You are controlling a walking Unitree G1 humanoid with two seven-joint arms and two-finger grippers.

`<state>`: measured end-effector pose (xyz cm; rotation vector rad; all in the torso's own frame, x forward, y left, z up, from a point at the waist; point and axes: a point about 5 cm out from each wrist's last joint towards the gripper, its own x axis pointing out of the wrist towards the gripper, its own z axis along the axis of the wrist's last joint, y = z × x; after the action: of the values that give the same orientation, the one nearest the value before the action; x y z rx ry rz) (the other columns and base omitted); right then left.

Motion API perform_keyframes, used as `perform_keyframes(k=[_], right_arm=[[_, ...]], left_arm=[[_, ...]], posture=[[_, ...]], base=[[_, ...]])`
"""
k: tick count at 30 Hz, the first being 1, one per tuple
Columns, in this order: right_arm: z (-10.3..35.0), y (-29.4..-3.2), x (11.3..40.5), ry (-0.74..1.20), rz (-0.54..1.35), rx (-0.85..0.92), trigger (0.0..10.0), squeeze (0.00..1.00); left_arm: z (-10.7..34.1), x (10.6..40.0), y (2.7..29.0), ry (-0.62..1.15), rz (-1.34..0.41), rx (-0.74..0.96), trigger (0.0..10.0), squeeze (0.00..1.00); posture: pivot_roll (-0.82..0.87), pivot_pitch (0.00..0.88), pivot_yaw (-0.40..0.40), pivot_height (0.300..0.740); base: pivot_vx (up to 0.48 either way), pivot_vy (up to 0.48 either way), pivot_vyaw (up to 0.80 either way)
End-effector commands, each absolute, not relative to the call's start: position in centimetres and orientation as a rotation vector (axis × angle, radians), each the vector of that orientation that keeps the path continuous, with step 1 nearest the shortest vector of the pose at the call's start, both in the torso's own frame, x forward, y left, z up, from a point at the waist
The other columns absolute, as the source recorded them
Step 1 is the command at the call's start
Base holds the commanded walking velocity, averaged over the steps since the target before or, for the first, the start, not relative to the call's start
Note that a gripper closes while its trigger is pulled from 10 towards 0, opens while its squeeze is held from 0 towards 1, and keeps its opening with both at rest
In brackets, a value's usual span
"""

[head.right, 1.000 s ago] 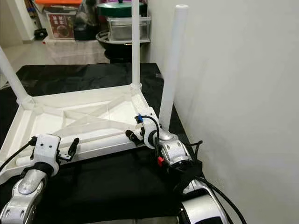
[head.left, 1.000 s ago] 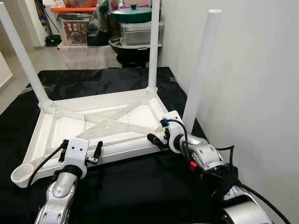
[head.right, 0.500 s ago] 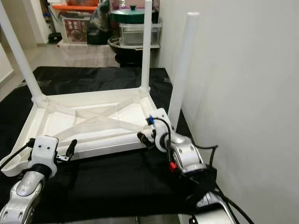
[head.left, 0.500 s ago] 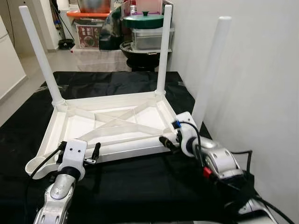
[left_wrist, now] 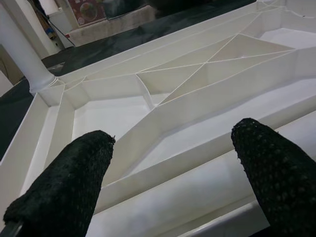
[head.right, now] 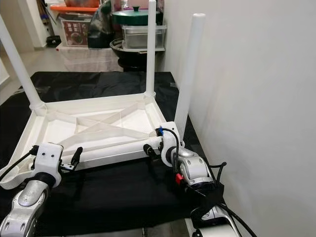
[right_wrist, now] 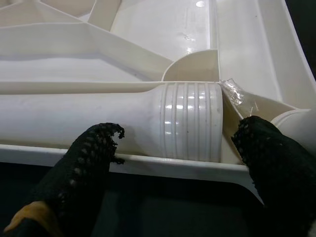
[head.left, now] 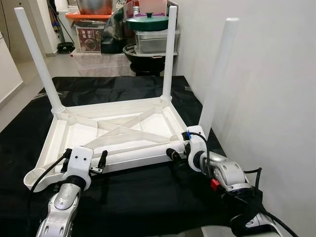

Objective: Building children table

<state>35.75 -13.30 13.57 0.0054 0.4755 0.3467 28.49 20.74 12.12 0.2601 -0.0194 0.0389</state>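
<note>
I see both grippers, left [head.left: 102, 159] and right [head.left: 174, 154], spread open (gripping nothing) beside the loose white plastic leg [head.left: 138, 154] lying in the upturned white plastic tabletop [head.left: 57, 134].

no legible text; red box [head.left: 91, 38] label too blurred.

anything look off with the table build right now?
Yes. The upturned white tabletop has three legs standing in corner sockets, but the fourth leg lies flat inside its near edge, and the near-left socket is empty. Both the left gripper and right gripper are open at that edge.
</note>
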Motion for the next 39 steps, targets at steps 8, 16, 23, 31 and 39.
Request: perform_keyframes(k=[8, 16, 23, 31, 39], right_arm=[[12.7, -12.2, 36.0, 0.526, 0.484, -0.007, 10.0, 0.0], [12.1, -10.6, 35.0, 0.588, 0.734, 0.121, 3.8, 0.0], [12.9, -10.5, 34.9, 0.566, 0.876, 0.263, 0.0, 0.0], [14.7, -12.7, 36.4, 0.49, 0.806, 0.356, 0.0, 0.0], [17.6, -14.1, 36.3, 0.392, 0.895, 0.329, 0.0, 0.0]], left_arm=[[12.0, 28.6, 20.6, -0.01, 0.022, 0.276, 10.0, 0.0], [11.9, 28.6, 20.5, -0.005, 0.018, 0.282, 10.0, 0.0], [11.7, 28.4, 20.7, 0.003, 0.023, 0.288, 10.0, 0.0], [11.7, 28.4, 20.7, 0.007, 0.022, 0.294, 10.0, 0.0], [11.6, 28.7, 20.6, 0.011, 0.014, 0.301, 10.0, 0.0]], posture=[[0.09, 0.0, -0.057, 0.74], [0.1, 0.0, -0.064, 0.74], [0.11, 0.0, -0.069, 0.74], [0.11, 0.0, -0.062, 0.74], [0.09, 0.0, -0.057, 0.74]], base=[[0.0, 0.0, 0.0], [0.0, 0.0, 0.0], [0.0, 0.0, 0.0], [0.0, 0.0, 0.0], [0.0, 0.0, 0.0]])
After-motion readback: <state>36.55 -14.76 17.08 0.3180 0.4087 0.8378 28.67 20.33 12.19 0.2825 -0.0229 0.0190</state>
